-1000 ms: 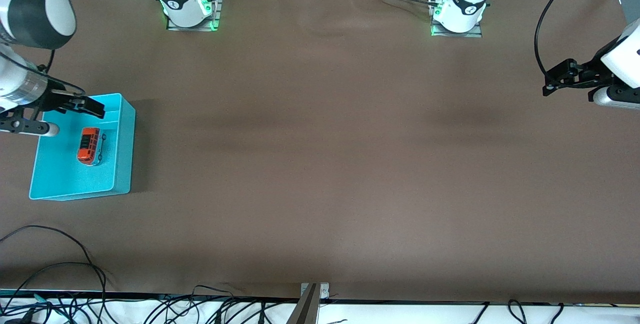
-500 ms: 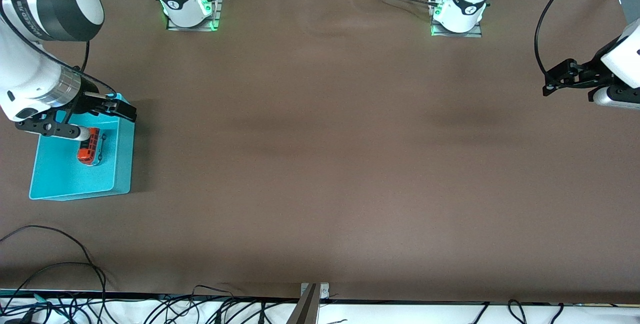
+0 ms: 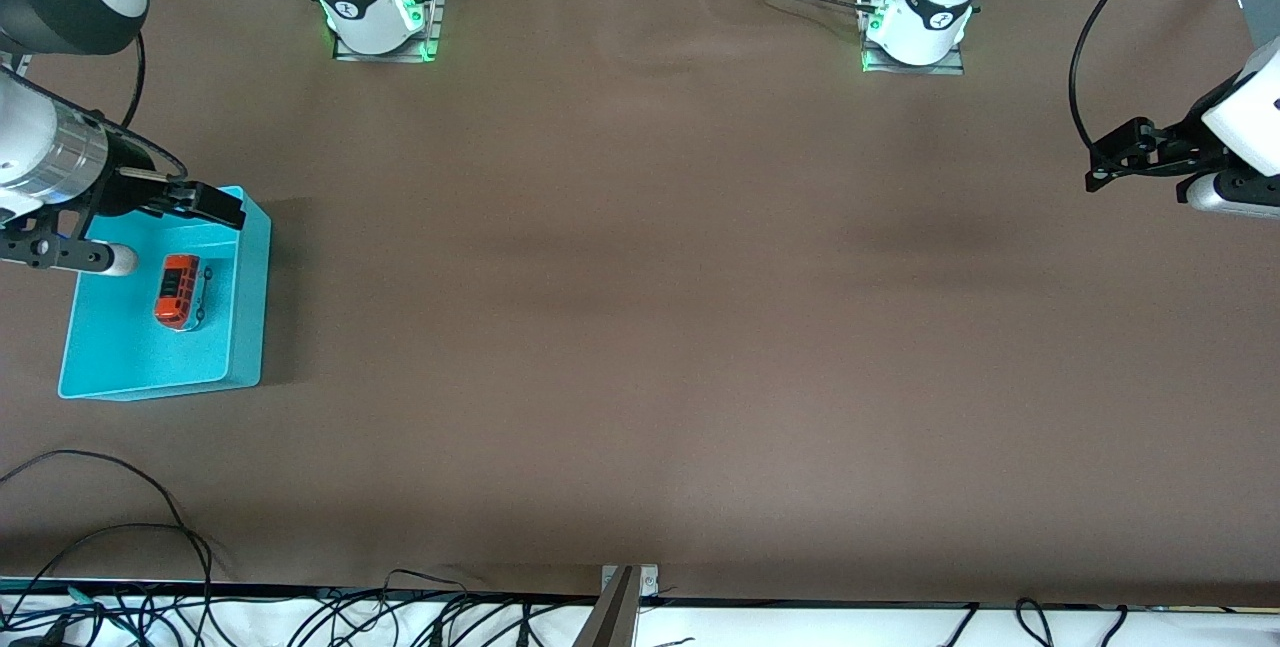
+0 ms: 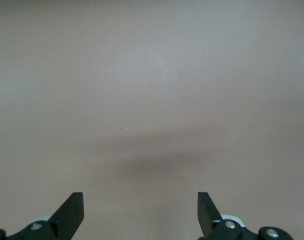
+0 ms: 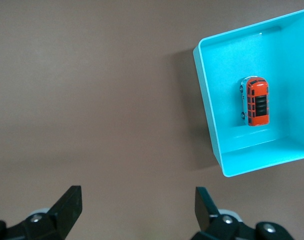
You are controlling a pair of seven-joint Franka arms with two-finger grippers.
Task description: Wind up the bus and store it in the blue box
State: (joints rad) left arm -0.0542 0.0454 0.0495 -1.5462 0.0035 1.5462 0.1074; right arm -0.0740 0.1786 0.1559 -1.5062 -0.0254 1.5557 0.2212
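Observation:
The orange-red bus (image 3: 180,291) lies in the blue box (image 3: 250,299) at the right arm's end of the table. In the right wrist view the bus (image 5: 257,101) rests on the floor of the blue box (image 5: 209,116), close to one long wall. My right gripper (image 3: 165,232) is open and empty, up in the air by the box's farther end. Its wrist view shows only bare table between its spread fingers (image 5: 136,200). My left gripper (image 3: 1150,179) waits open and empty over bare table at the left arm's end, as its wrist view (image 4: 140,207) shows.
Brown cloth covers the table (image 3: 640,307). Both arm bases (image 3: 375,12) stand along the edge farthest from the front camera. Loose cables (image 3: 120,527) lie at the edge nearest that camera.
My right arm swung toward the table's middle over the box, then back toward the table's end, open throughout. The bus, the box and the left arm have not moved.

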